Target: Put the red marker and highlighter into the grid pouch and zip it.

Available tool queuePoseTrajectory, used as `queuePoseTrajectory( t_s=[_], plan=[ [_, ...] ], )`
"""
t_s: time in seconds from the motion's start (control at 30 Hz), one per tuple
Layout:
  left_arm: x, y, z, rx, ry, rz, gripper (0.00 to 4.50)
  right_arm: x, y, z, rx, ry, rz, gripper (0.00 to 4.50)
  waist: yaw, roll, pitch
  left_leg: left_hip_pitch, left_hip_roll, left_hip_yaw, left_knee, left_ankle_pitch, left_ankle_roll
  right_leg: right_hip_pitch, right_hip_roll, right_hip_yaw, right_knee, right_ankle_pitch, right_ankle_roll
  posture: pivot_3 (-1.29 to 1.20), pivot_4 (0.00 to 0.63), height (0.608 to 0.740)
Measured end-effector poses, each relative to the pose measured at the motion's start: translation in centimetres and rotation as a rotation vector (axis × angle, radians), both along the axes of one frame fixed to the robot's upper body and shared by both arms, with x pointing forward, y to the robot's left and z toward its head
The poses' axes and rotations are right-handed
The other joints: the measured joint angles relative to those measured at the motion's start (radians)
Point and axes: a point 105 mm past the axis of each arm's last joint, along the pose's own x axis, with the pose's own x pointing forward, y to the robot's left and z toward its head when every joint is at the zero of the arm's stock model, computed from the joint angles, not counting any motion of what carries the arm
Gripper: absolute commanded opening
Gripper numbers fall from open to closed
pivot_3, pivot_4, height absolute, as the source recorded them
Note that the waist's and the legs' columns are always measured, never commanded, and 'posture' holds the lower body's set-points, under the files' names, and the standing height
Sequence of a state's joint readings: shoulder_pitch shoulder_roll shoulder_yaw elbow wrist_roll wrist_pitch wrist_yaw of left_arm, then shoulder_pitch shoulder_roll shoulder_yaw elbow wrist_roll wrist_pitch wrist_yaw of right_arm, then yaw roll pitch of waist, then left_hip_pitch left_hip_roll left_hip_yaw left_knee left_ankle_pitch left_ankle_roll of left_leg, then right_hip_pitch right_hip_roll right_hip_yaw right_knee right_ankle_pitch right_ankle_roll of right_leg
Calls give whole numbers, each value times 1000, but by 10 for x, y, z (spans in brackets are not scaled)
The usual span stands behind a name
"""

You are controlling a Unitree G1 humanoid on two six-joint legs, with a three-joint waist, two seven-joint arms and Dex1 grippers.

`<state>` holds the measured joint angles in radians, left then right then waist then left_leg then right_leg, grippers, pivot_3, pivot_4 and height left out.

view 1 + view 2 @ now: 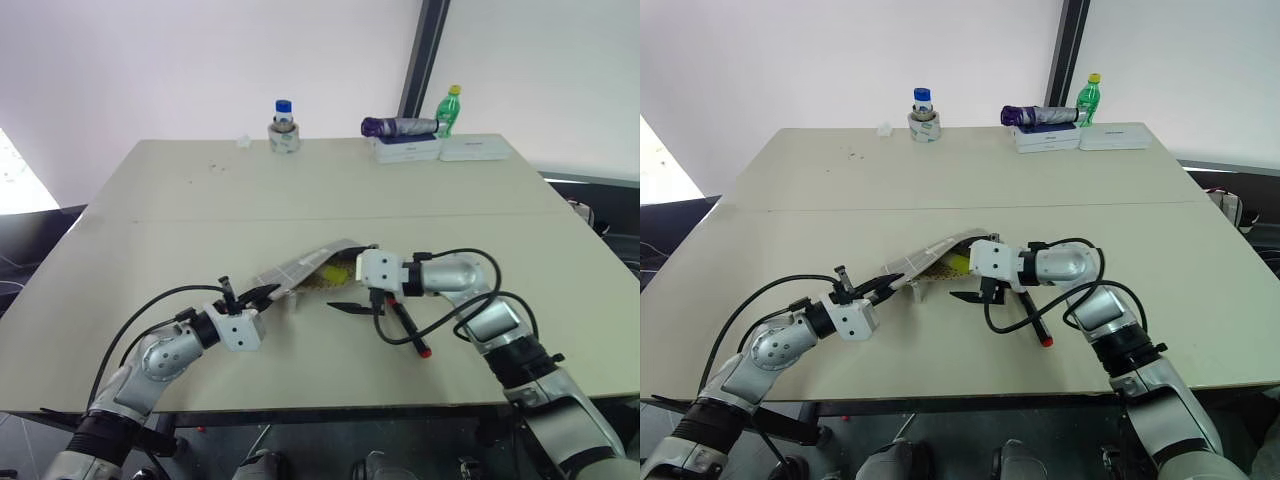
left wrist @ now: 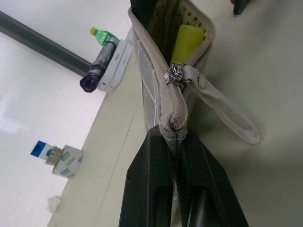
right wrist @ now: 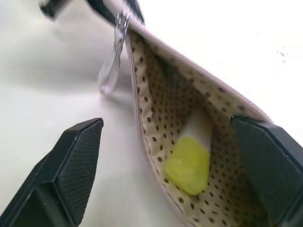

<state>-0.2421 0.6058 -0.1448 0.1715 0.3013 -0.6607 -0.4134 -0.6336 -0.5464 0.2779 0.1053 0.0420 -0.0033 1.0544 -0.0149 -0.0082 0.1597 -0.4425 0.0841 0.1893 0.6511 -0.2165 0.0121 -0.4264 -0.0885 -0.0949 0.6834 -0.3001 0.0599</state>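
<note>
The grid pouch lies near the table's middle, its near end lifted and its mouth gaping. My left gripper is shut on the pouch's zipper-end corner, with the zipper pull and its strap just beyond the fingers. The yellow highlighter rests inside against the dotted lining. My right gripper is open at the mouth, one finger on each side, holding nothing. The red marker lies on the table below my right wrist, beside the pouch, its red end toward the front edge.
At the table's far edge stand a tape roll with a blue-capped jar, a purple folded umbrella on white boxes, and a green bottle. Black cables loop off both wrists. The table's front edge is close behind the grippers.
</note>
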Motion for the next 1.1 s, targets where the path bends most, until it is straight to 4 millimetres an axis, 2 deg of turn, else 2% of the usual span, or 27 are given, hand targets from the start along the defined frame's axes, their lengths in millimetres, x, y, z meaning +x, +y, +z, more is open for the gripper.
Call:
queuePoseTrajectory(
  t_s=[0.1, 0.27, 0.3, 0.37, 0.43, 0.5, 0.57, 0.67, 0.83, 0.9, 1.07, 1.1],
  plan=[
    [0, 0, 1, -7, 1, 2, 0, -5, -14, 0, -16, 34, -16, 4461, 1, 0, 0, 0, 0, 0, 0, 0, 0, 0, 0, 0, 0, 0, 0, 0, 150, 740],
    [1, 1, 1, -7, 0, 5, 0, -16, -39, -1, 96, 174, -123, 4461, 2, 0, 0, 0, 0, -1, 0, -3, 5, 0, 0, 0, 0, 0, 0, 0, 150, 740],
    [1, 2, 1, -7, 0, 6, 0, -17, -42, 0, 132, 196, -148, 4461, 2, 0, 0, 0, 0, -1, 0, -4, 6, 0, 0, 0, 0, 0, 0, 0, 150, 740],
    [1, 2, 1, -9, -1, 8, 0, -21, -50, 3, 320, 251, -251, 4461, 3, 0, 0, 0, 0, -1, 0, -4, 6, 1, 0, 0, 0, 0, 0, 0, 150, 740],
    [1, 3, 1, -9, 0, 12, 0, -28, -60, -11, 412, 303, -361, 4461, 5, -1, 0, 0, 0, -2, 0, -4, 6, 1, 0, -1, 0, 0, 0, 0, 150, 740],
    [0, 8, -2, -1, 9, 24, 0, -39, -77, -38, 500, 359, -543, 4461, 7, -1, -1, 0, 0, -2, 0, -4, 6, 2, -1, -1, -1, 0, 0, 0, 150, 740],
    [0, 9, -3, 3, 12, 28, 0, -48, -90, -58, 519, 368, -699, 4461, 3, -1, -1, 0, -1, -2, 0, -4, 6, 1, -1, -1, -1, 0, 0, 0, 150, 740],
    [0, 10, -3, 4, 13, 27, 0, -65, -93, -61, 460, 294, -784, 4461, -1, -1, -1, 1, 0, -2, 0, -4, 6, 1, -1, -1, -1, 0, 0, 0, 150, 740],
    [2, 8, -2, -1, 5, 16, 0, -76, -90, -62, 395, 225, -861, 4461, 0, -1, -1, 0, 0, -3, 0, -4, 6, 1, 0, -1, -1, 0, 0, 0, 150, 740],
    [3, 9, -2, -1, 5, 18, 0, -78, -86, -66, 375, 236, -866, 4461, 1, -1, -1, 0, -1, -3, 0, -4, 6, 1, -1, -1, -1, 0, 0, 0, 150, 740],
    [3, 8, -4, -2, 11, 13, 0, -79, -89, -75, 312, 244, -913, 4461, 2, -2, -1, 0, -1, -3, 0, -4, 6, 1, -1, -1, -1, 0, 0, 0, 150, 740],
    [3, 8, -4, -2, 11, 13, 0, -79, -90, -77, 309, 251, -922, 4227, 2, -2, -1, 0, -1, -3, 0, -4, 6, 1, 0, -1, -1, 0, 0, 0, 150, 740]
  ],
)
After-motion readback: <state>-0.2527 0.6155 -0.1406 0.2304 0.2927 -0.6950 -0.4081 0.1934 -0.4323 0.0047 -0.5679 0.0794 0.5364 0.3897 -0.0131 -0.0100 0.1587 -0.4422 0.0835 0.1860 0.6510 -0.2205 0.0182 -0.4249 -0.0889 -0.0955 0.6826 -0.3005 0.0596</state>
